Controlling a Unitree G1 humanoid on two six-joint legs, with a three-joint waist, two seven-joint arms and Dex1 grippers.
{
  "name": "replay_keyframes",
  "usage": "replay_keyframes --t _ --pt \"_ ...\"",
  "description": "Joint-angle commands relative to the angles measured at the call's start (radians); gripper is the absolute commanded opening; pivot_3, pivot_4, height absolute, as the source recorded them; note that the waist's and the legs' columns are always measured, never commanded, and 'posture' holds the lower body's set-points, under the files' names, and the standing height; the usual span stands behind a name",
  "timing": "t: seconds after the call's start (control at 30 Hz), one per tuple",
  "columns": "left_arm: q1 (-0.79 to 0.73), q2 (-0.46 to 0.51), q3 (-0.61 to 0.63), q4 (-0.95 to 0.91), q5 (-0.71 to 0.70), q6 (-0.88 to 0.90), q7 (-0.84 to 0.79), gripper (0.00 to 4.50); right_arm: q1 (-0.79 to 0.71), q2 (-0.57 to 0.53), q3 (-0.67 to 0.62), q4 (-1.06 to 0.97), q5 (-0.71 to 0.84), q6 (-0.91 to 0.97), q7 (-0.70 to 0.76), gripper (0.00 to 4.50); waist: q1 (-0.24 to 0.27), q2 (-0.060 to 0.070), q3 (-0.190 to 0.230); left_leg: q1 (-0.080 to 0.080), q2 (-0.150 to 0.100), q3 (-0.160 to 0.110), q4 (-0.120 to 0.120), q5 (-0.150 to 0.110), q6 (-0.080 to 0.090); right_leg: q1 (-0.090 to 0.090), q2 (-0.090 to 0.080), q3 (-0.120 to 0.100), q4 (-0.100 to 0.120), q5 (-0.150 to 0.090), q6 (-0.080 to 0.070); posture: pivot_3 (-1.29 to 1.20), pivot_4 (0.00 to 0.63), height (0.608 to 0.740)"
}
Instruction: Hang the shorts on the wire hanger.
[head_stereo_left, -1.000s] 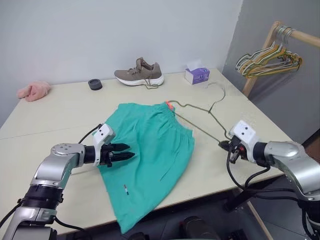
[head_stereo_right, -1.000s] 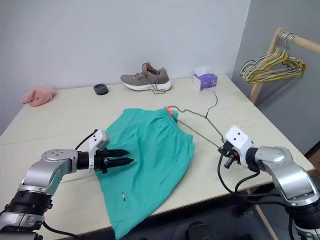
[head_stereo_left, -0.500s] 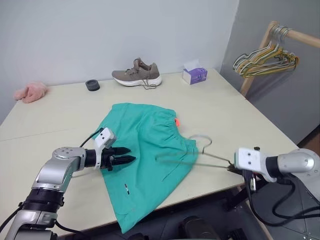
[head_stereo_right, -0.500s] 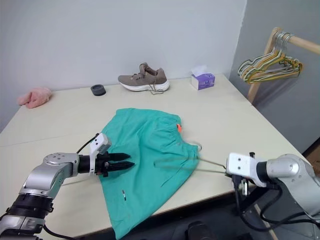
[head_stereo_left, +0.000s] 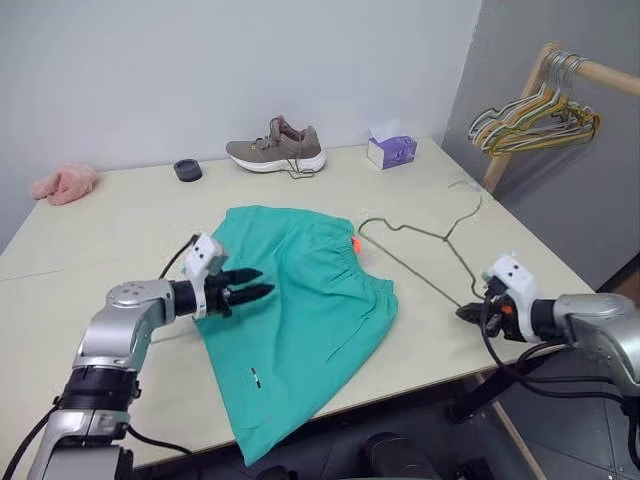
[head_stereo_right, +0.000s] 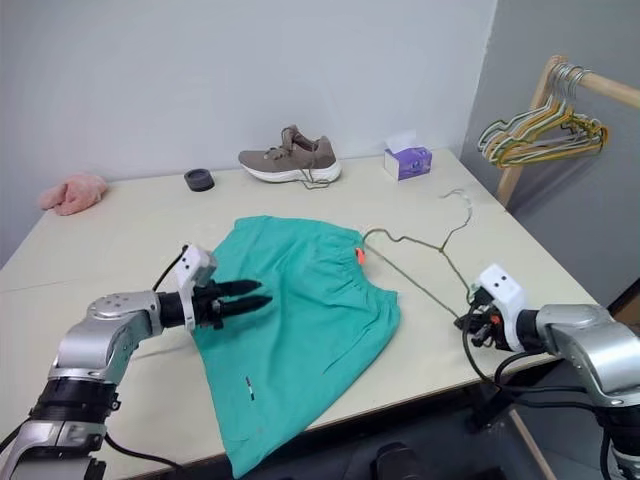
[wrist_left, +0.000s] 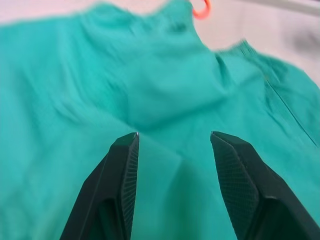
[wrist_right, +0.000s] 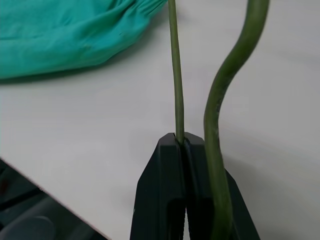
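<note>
1. Right end effector (head_stereo_right: 472, 322): fingers fully closed, pinching one corner of the wire hanger (head_stereo_right: 415, 262) at the right front of the worktop (head_stereo_right: 120, 225). From that corner the wire runs away toward the shorts' waistband; the hook points to the far right edge.
2. Left end effector (head_stereo_right: 255, 294): jaws parted about halfway, holding nothing, poised just above the left portion of the shorts (head_stereo_right: 300, 330), pointing across the fabric toward the hanger.
3. Key relation: the hanger lies just beside the shorts on their right, its far corner close to the orange tag (head_stereo_right: 359, 256) at the waistband. The long axis of the shorts runs from the far waistband down to the near hem, which overhangs the front edge of the worktop. The left arm is nearer the shorts; the right already has the hanger.
4. Shorts: teal-green, soft, lying flat with slight creases, gathered waistband, tiny white mark near the hem. Not yet on the hanger.
</note>
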Motion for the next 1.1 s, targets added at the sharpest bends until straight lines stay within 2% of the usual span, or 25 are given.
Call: replay_keyframes --t 0.03,0.23,0.47,0.6,0.87,0.93,1.1 --pt "-0.027 0.014 0.022 0.017 0.002 -0.031 -0.009 2.40 -0.069 0.004 0.044 0.001 0.008 -0.014 0.022 0.00 -0.001 0.000 0.000 0.000 0.000 0.000 0.000 0.000 0.000 0.000 0.000 0.000 0.000 0.000 0.000 -0.27 0.000 0.740" --pt "-0.071 0.034 0.036 0.083 0.023 -0.071 0.005 2.40 -0.147 -0.018 0.147 -0.007 -0.023 -0.082 0.079 0.00 -0.001 0.000 0.000 0.000 0.000 -0.001 0.000 0.000 0.000 0.000 0.000 0.000 0.000 0.000 0.000 -0.26 0.000 0.740" --pt "-0.086 0.052 0.049 0.131 0.037 -0.099 0.008 2.40 -0.129 -0.075 0.246 -0.054 -0.093 -0.167 0.111 0.00 0.002 0.000 0.000 0.000 0.000 -0.001 0.000 0.000 0.000 0.000 0.000 -0.001 0.000 0.000 0.000 -0.26 0.000 0.740" --pt "-0.076 0.056 0.049 0.126 0.040 -0.102 0.001 2.40 -0.107 -0.040 0.191 -0.046 -0.069 -0.193 0.096 0.00 0.002 0.000 0.000 0.000 0.000 -0.001 0.000 0.000 0.000 0.000 -0.001 -0.001 0.000 0.000 0.000 -0.25 0.000 0.740" --pt "-0.069 0.058 0.054 0.113 0.032 -0.093 -0.009 2.40 -0.105 0.031 -0.046 0.084 0.022 -0.031 -0.011 0.00 0.005 0.000 0.000 0.000 0.000 -0.001 0.000 0.000 0.000 0.000 -0.001 -0.001 0.000 0.001 -0.002 -0.25 0.000 0.740" --pt "-0.074 0.057 0.053 0.116 0.033 -0.093 -0.009 2.40 -0.108 0.034 -0.049 0.134 0.012 -0.007 -0.030 0.00 0.005 0.000 0.000 0.000 0.000 -0.001 0.000 0.000 0.000 0.000 -0.001 -0.001 0.000 0.002 -0.004 -0.25 0.000 0.740" --pt "-0.079 0.056 0.049 0.118 0.035 -0.093 -0.013 2.40 -0.118 0.008 0.049 0.164 -0.015 -0.027 0.020 0.00 0.003 0.000 0.000 0.000 0.000 -0.001 0.000 0.000 0.000 0.000 -0.001 -0.001 0.000 0.002 -0.004 -0.25 0.000 0.740"
